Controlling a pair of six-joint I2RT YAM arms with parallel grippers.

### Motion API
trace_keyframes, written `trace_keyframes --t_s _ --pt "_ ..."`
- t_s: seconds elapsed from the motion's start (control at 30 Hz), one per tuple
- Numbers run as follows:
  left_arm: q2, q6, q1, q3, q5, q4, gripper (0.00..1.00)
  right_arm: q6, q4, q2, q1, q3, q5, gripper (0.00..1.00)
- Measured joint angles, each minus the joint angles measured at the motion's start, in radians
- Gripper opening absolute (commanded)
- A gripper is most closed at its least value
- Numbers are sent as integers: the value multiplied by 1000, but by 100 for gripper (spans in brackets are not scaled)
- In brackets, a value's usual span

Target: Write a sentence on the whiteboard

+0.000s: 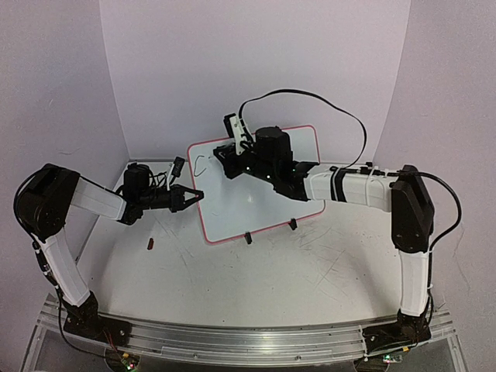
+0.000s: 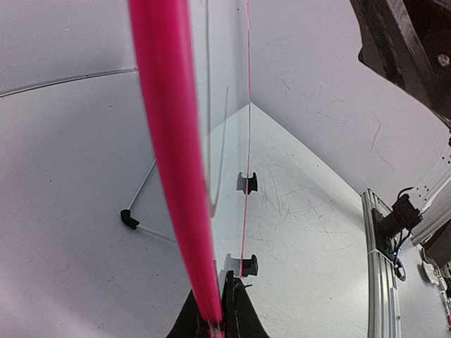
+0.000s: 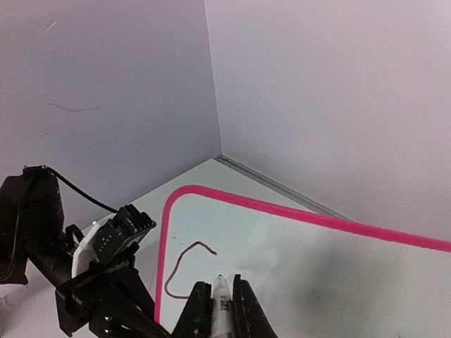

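Observation:
The whiteboard (image 1: 267, 198), white with a pink rim, stands tilted on two black clip feet (image 1: 248, 238). My left gripper (image 1: 195, 195) is shut on its left edge; in the left wrist view the rim (image 2: 169, 176) runs up from between the black fingers of that gripper (image 2: 213, 296). My right gripper (image 1: 226, 155) hovers over the board's upper left area, shut on a white marker (image 3: 220, 303) pointing at the board. Of the sentence, one curved stroke (image 3: 184, 267) shows near that corner (image 1: 200, 163), just left of the marker tip. Whether the tip touches the board I cannot tell.
A small dark red piece (image 1: 151, 245) lies on the table left of the board's front edge. Lilac walls close in the back and both sides. The right arm's black cable (image 1: 310, 97) loops above the board. The table is scuffed with old marks (image 1: 325, 271).

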Motion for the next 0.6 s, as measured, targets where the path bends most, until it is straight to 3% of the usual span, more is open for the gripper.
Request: trace_keyframes --t_s 0.6 --pt "0 2 0 3 2 -2 0 15 -27 50 -23 122 -17 0"
